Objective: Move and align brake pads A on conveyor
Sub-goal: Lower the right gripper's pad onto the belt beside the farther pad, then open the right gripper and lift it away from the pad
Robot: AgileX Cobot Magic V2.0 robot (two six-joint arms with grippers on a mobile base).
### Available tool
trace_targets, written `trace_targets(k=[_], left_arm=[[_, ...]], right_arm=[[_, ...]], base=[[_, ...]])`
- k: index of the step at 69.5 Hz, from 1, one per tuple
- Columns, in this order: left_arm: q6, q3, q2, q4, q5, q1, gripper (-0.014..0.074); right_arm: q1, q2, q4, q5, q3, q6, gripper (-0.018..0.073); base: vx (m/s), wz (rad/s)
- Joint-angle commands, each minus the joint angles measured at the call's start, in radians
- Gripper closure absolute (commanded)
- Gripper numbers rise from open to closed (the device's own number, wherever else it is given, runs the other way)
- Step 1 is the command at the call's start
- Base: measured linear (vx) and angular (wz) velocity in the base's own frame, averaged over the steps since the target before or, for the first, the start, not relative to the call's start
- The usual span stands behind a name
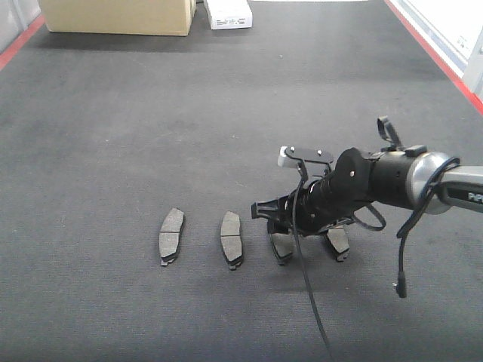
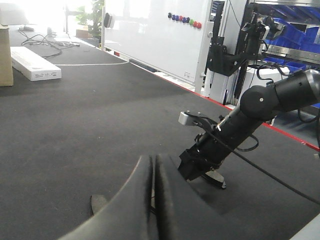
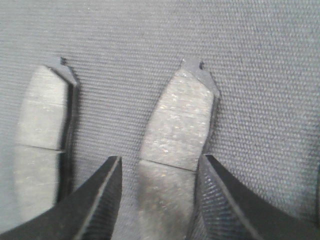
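While lying in a row near the conveyor's [image 1: 113,136] front edge: four brake pads A [image 1: 172,235], flat, dark grey, grooved. Right gripper [image 3: 157,200] fingers apart, straddling one; left gripper [image 2: 152,200] fingers together.

Dark conveyor [image 1: 151,113], 4 brake pads A [image 1: 171,235] in row, cardboard box [image 1: 117,15], white box [image 1: 228,13]

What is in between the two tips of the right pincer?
A brake pad lies flat on the conveyor between the right pincer tips, seen in the right wrist view. Another pad lies beside it, outside the tips.
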Motion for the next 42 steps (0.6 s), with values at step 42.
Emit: trace_targets(k=[42], left_arm=[[-0.008, -0.024, 0.012, 0.009, -0.072, -0.006, 0.0603]], right_arm=[[-0.004, -0.728, -0.343, 0.155, 0.140, -0.068, 0.0427]], base=[[0.00, 0.00]])
